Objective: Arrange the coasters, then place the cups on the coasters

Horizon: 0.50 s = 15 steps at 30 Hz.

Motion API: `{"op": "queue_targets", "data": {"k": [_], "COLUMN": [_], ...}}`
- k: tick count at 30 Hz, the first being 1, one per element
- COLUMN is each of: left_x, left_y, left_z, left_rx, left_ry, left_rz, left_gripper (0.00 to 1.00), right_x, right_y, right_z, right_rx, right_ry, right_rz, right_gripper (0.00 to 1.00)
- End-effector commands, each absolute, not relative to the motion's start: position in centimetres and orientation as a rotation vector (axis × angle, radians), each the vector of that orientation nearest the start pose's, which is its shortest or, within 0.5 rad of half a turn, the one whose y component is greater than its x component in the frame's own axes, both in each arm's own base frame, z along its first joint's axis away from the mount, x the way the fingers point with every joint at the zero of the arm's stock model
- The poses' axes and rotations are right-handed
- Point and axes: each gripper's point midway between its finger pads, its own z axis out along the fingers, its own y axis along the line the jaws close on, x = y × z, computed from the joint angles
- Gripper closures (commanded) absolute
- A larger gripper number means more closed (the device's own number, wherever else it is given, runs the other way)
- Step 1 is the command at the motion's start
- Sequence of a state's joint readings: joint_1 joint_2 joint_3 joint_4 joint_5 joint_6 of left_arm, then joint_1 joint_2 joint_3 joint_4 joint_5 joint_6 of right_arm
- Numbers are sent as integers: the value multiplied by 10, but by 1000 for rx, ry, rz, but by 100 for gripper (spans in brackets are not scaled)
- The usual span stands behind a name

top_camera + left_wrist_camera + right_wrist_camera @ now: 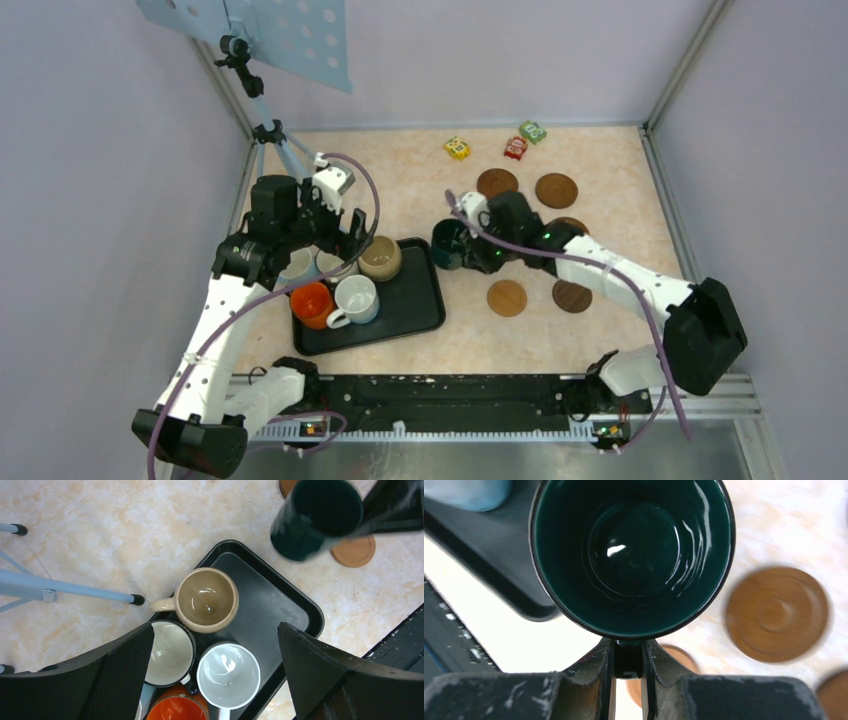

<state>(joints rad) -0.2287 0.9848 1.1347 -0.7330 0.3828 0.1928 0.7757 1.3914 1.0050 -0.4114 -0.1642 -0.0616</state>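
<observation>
pale lilac walls (90,150), beige marbled tabletop (420,180), aluminium frame posts (684,62)

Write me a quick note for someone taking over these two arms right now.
Left fingers: open above the black tray, empty.
Right fingers: shut on the handle of the dark green mug, beside the tray.
Beige mug, white mug, orange mug and others sit in the tray.
Done: coasters seem spread on the table.
Left: all cups; no coaster carries one.

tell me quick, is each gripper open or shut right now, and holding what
Left gripper: open, holding nothing, above the black tray.
Right gripper: shut on the handle of the dark green mug.
</observation>
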Motion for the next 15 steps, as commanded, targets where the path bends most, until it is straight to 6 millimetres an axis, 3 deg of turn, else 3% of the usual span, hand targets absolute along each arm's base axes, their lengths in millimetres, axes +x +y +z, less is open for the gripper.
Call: {"op": "queue_targets", "data": {"k": [1,8,15], "left_x": [267,267,265], "left_y": [-128,-131,-130], "left_z": [270,267,269], "left_rx": [689,699,701], "left_ry": [1987,1988,1979], "left_rz": [-468,-493,-500], "left_gripper": [1,1,1], "right_x": [296,385,443], "right_y": [235,134,66], "right_z": [189,202,197], "right_rx": [-955,-760,-656], "right_ry": [2049,2081,2100], "right_rz": [545,364,261], "right_gripper": [100,100,100]}}
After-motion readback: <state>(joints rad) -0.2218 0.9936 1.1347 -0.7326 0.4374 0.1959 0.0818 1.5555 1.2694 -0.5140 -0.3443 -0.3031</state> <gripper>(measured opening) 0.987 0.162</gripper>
